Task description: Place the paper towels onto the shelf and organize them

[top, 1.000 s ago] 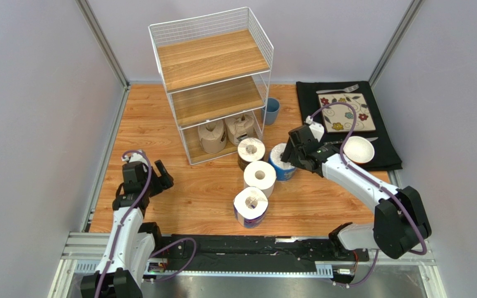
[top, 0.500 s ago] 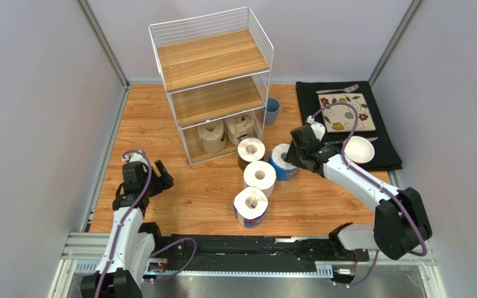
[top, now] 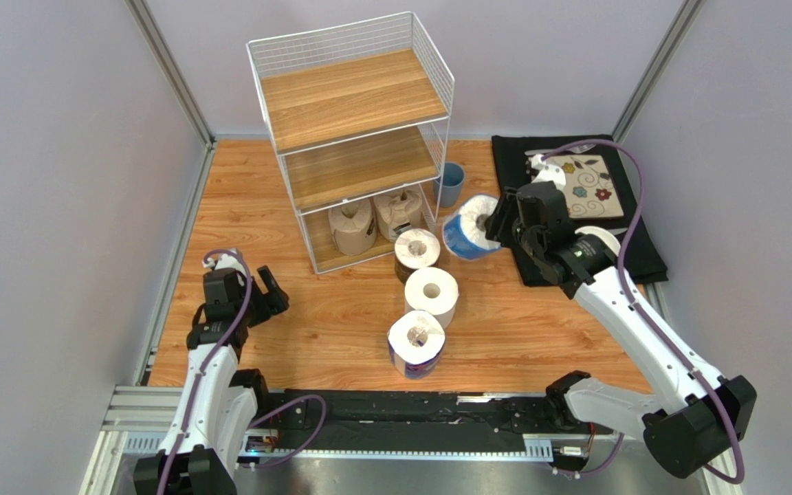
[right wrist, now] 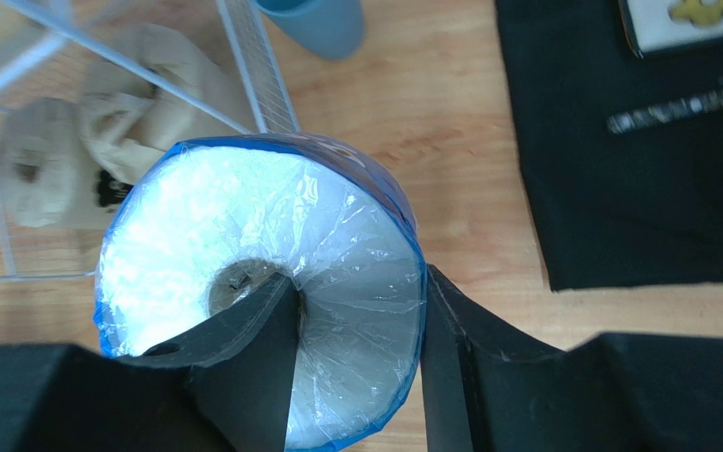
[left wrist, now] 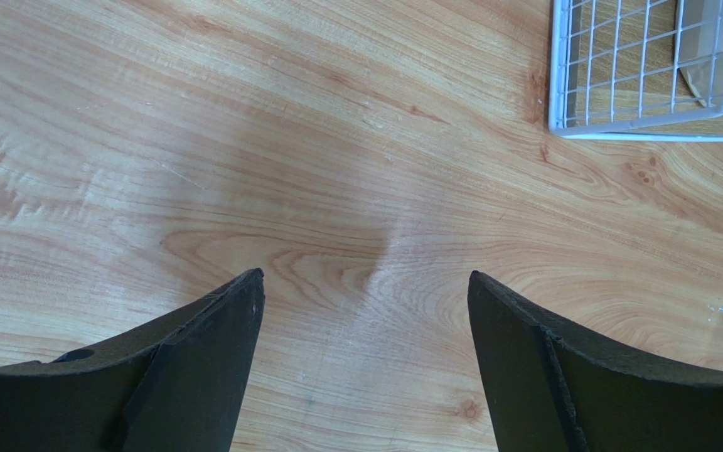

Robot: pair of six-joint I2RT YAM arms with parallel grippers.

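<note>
Right claw [top: 500, 221] is pinching the blue-wrapped roll [top: 471, 228] by its wall: in the wrist view one finger [right wrist: 260, 325] sits in the cardboard core and the other presses the outside of the wrap, so the right claw [right wrist: 356, 325] is closed on the blue-wrapped roll [right wrist: 262, 273]. The roll is tipped, with its flat end facing the claw's wrist, and appears lifted off the table [top: 266, 196]. The shelf [top: 354, 98] stands just beyond and to the left of this claw. Its lowest tier holds two brown-paper rolls [top: 374, 220] side by side, seen past the held roll through the wire [right wrist: 262, 66]. A blue cup [top: 452, 184] stands ahead of the claw, beside the shelf's right side. A black mat [top: 643, 253] lies to the claw's right and under its arm. On the table to the near left of the claw, a dark-wrapped roll [top: 417, 253], a white roll [top: 431, 295] and a second blue-wrapped roll [top: 416, 343] stand upright in a row, each touching or almost touching the next. Left claw [top: 269, 292], well apart from all the rolls, is spread with nothing between its fingers. In its wrist view the left claw [left wrist: 365, 292] has only bare wood beneath it, and the shelf's bottom corner [left wrist: 648, 66] lies ahead to its right.
</note>
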